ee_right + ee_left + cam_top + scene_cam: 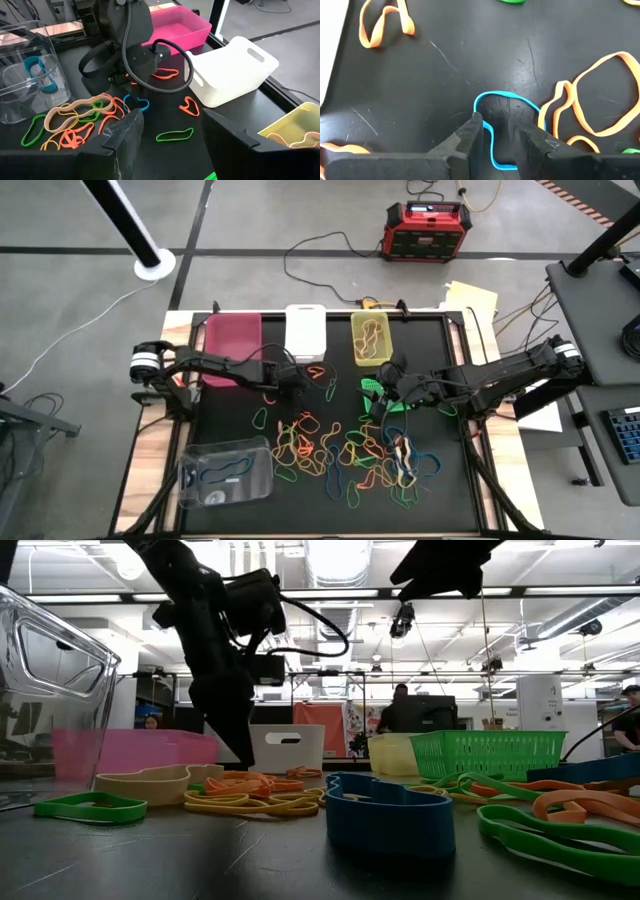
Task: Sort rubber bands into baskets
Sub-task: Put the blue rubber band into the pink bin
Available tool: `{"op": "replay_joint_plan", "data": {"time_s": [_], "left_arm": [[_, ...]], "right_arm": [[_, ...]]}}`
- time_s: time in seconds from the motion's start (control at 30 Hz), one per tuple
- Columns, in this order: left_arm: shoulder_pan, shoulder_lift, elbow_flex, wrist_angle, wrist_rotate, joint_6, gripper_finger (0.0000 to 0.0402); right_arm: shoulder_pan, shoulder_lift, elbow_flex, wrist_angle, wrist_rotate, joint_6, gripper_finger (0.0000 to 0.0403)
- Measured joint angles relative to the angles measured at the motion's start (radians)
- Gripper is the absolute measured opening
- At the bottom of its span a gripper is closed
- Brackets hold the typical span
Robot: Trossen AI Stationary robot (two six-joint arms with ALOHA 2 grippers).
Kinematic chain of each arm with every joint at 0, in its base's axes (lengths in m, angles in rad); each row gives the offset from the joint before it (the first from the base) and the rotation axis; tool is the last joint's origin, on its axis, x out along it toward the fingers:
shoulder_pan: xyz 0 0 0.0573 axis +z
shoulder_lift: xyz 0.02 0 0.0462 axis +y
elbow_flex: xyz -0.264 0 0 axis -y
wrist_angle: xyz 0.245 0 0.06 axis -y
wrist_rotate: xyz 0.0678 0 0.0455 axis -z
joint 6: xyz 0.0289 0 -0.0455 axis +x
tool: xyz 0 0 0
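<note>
Bands (340, 455) in orange, yellow, green, blue and red are seen scattered over the black mat (440, 490), mostly in its middle and near part. Along the far edge a pink basket (233, 337), a white basket (305, 331) and a yellow basket (373, 337) are lined up; a small green mesh basket (385, 398) is placed just under the right arm, and a clear bin (226, 472) with a blue band inside is set at the near left corner. The left gripper (501, 134) is lowered to the mat in front of the white basket, its fingers parted on either side of a blue band (496, 100) lying flat there; one strand of the loop runs between the fingertips, and whether it is pinched cannot be told. The right gripper (172, 125) is held above the mat near the green mesh basket, its fingers spread apart with nothing between them
</note>
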Motion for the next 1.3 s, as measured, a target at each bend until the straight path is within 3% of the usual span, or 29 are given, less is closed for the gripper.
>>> {"op": "replay_joint_plan", "data": {"time_s": [0.3, 0.47, 0.7, 1.07, 1.3], "left_arm": [[-0.001, -0.002, -0.019, 0.028, -0.006, 0.02, 0.0139], [-0.001, -0.002, -0.036, 0.048, -0.008, 0.026, 0.0144], [-0.001, -0.002, -0.074, 0.107, -0.01, 0.015, 0.0108], [-0.002, -0.003, -0.115, 0.139, -0.024, -0.013, 0.0007], [-0.003, -0.01, -0.113, 0.139, -0.038, -0.009, 0.0]], "right_arm": [[0.0, 0.0, -0.009, 0.0, 0.0, 0.001, 0.0196], [0.0, 0.0, -0.011, 0.001, -0.001, 0.001, 0.0196], [0.0, 0.0, -0.012, 0.006, -0.001, -0.002, 0.0196], [0.0, 0.0, -0.012, 0.021, -0.001, -0.009, 0.0196], [0.0, 0.0, -0.012, 0.023, -0.001, -0.009, 0.0196]]}}
